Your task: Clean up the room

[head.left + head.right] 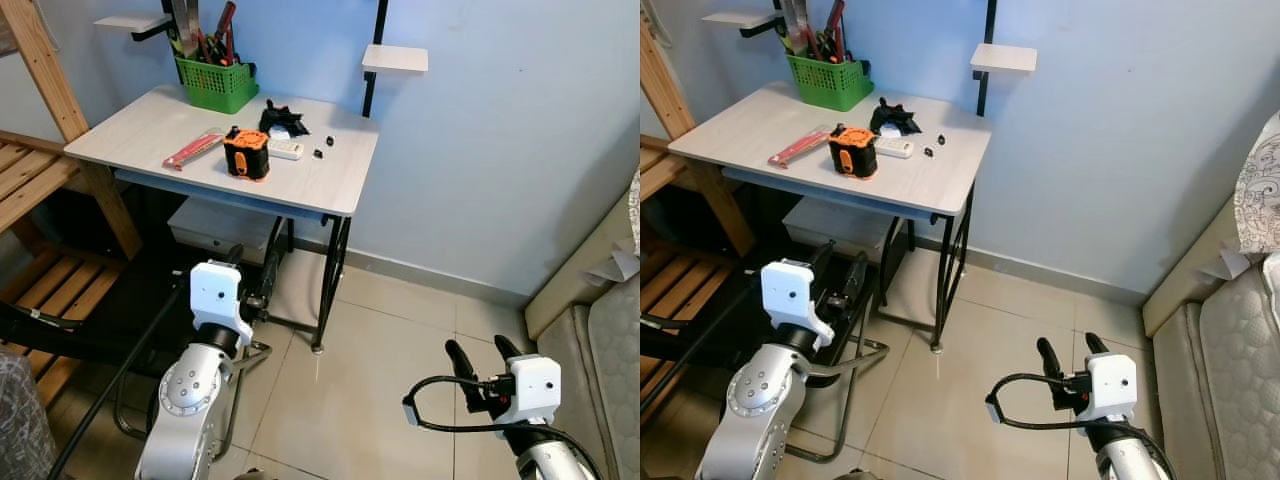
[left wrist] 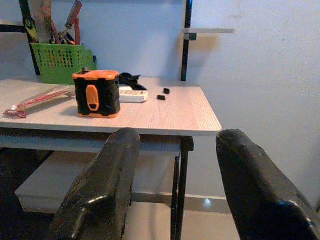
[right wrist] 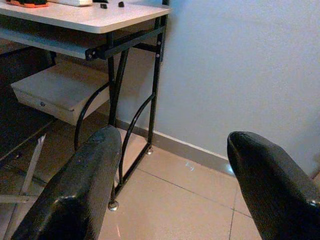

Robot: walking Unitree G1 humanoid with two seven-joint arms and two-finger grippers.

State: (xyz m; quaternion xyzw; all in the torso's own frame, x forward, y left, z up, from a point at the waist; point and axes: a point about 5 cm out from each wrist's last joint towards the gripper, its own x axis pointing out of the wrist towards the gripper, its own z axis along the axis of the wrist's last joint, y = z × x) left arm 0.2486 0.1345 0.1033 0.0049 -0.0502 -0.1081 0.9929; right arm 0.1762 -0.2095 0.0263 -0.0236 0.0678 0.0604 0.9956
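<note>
Well, the clutter to clear sits on the small desk (image 1: pixel 330 190) against the blue wall: an orange and black tape measure (image 1: pixel 246 153) near the middle of the top, a red-handled flat tool (image 1: pixel 193 149) just beside it toward the wooden rack, a white remote (image 1: pixel 285 150) and a black crumpled item (image 1: pixel 282 119) behind it, and two tiny black bits (image 1: pixel 323 147) near the wall side. A green basket (image 1: pixel 216 84) of hand tools stands at the back edge.

That tape measure looks like the obvious first pick. I'd judge it dense and rigid, with a hard shell that won't crush; its flat sides give the best hold. The thin red tool lies flush on the top and would likely be harder to lift.

Both grippers are above desk height, well short of the desk. The left gripper (image 2: pixel 170 195) points at the desk with fingers spread and empty; the right gripper (image 3: pixel 175 190) hangs over the tiled floor, likewise spread and empty.

No brand or writing is readable; the casing's face is too small to tell.
</note>
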